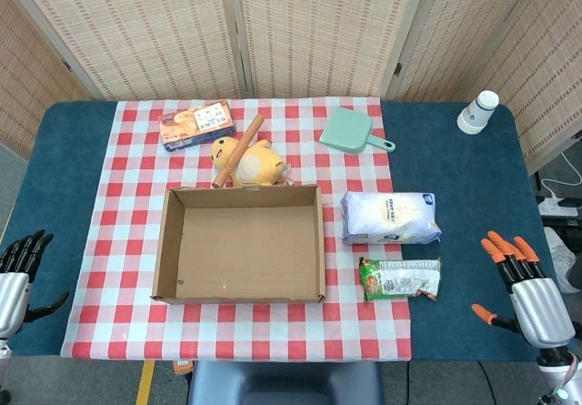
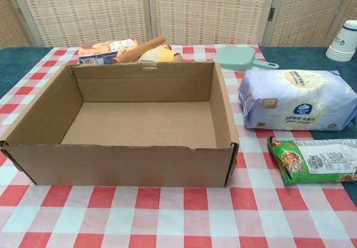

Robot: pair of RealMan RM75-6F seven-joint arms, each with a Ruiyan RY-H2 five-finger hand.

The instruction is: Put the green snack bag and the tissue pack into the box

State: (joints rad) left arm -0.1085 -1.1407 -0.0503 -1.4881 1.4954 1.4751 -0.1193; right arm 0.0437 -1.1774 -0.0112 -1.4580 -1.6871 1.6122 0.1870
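Note:
An open cardboard box [image 1: 164,250] [image 2: 39,114] stands empty in the middle of the checked cloth. To its right lies the pale blue-white tissue pack [image 1: 390,217] [image 2: 297,99]. Just in front of that lies the green snack bag [image 1: 400,278] [image 2: 315,161], flat on the cloth. My left hand [image 1: 18,273] hovers at the table's left edge, fingers apart, holding nothing. My right hand [image 1: 525,287] hovers at the right edge, orange-tipped fingers spread, well right of the snack bag. Neither hand shows in the chest view.
Behind the box lie a yellow plush duck [image 1: 255,161], a wooden rolling pin [image 1: 238,149] [image 2: 139,48] and an orange snack box [image 1: 196,124] [image 2: 106,48]. A mint green dustpan [image 1: 349,132] [image 2: 237,56] sits back right. Stacked paper cups [image 1: 477,112] [image 2: 345,40] stand at the far right corner.

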